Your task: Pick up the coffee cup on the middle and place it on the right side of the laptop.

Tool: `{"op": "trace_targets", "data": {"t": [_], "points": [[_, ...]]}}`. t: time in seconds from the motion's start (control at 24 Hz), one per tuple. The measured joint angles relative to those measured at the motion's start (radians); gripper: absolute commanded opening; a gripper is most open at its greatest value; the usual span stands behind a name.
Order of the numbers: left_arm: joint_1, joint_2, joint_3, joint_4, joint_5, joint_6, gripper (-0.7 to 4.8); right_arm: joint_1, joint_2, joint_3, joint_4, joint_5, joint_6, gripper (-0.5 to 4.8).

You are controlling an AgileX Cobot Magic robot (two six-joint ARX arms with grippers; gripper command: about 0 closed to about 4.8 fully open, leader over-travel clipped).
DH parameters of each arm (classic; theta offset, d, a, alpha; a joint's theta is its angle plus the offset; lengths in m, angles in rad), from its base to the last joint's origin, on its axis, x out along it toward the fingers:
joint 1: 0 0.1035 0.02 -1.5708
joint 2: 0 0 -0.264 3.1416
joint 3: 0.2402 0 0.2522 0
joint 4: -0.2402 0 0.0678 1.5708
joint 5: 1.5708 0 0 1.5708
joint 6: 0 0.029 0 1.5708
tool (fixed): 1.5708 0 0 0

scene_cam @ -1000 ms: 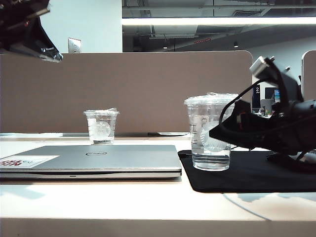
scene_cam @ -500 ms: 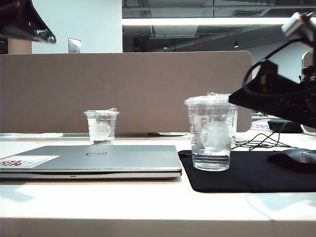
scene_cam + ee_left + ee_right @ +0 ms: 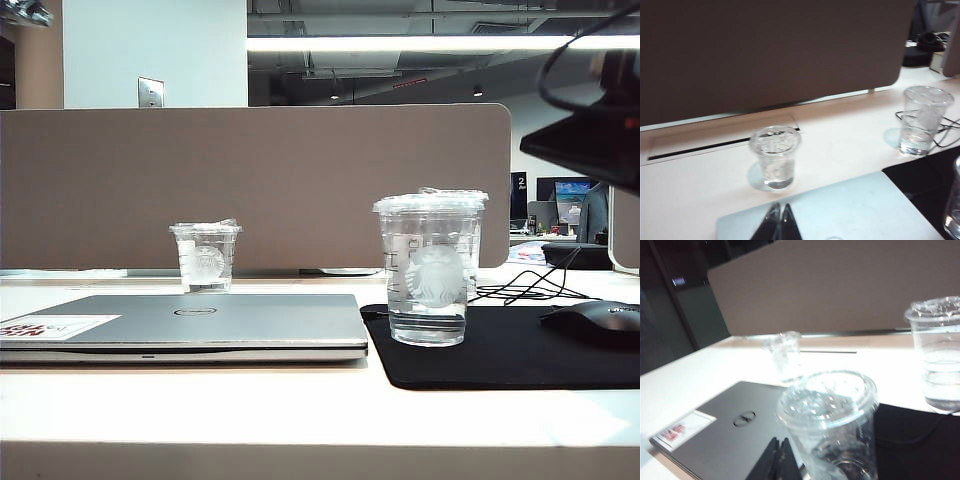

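Note:
The coffee cup point(image 3: 427, 270), clear with a flat lid and a round frosted logo, stands upright on the black mouse pad point(image 3: 520, 360) just right of the closed silver laptop point(image 3: 200, 320). No gripper holds it. In the right wrist view my right gripper point(image 3: 779, 442) is shut and empty, over the laptop point(image 3: 725, 432), with the coffee cup point(image 3: 832, 425) close beside its tips. The right arm point(image 3: 590, 140) hangs high at the exterior view's right edge. My left gripper point(image 3: 780, 207) is shut and empty above the laptop's point(image 3: 855, 210) back edge.
A shorter clear cup point(image 3: 206, 257) stands behind the laptop. A taller clear cup point(image 3: 472, 232) stands right behind the coffee cup. A black mouse point(image 3: 598, 322) lies on the pad, with cables point(image 3: 520, 290) behind it. A brown partition point(image 3: 250, 180) closes off the back of the desk.
The right arm has lifted away from the coffee cup, up and to the right. The left arm has climbed almost out of the top left corner. The cup has stayed put.

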Motion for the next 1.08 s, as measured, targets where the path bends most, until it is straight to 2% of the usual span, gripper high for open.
{"op": "trace_targets", "data": {"t": [0.38, 0.46, 0.71, 0.88, 1.08], "points": [[0.097, -0.103, 0.000, -0.002, -0.001, 0.000, -0.05, -0.005, -0.084, 0.007, -0.003, 0.017, 0.074, -0.05], [0.110, -0.140, 0.000, -0.001, 0.000, 0.000, -0.05, -0.005, -0.084, 0.076, -0.050, 0.002, 0.122, -0.05], [0.126, -0.213, 0.000, -0.001, 0.001, 0.000, -0.05, -0.004, -0.086, 0.216, -0.165, -0.098, 0.141, -0.05], [0.156, -0.272, 0.000, 0.002, 0.000, 0.000, -0.05, -0.016, -0.132, 0.285, -0.213, -0.092, 0.140, -0.05], [0.168, -0.313, 0.000, 0.001, 0.000, 0.000, -0.05, -0.044, -0.142, 0.290, -0.213, -0.073, 0.140, -0.05]]}}
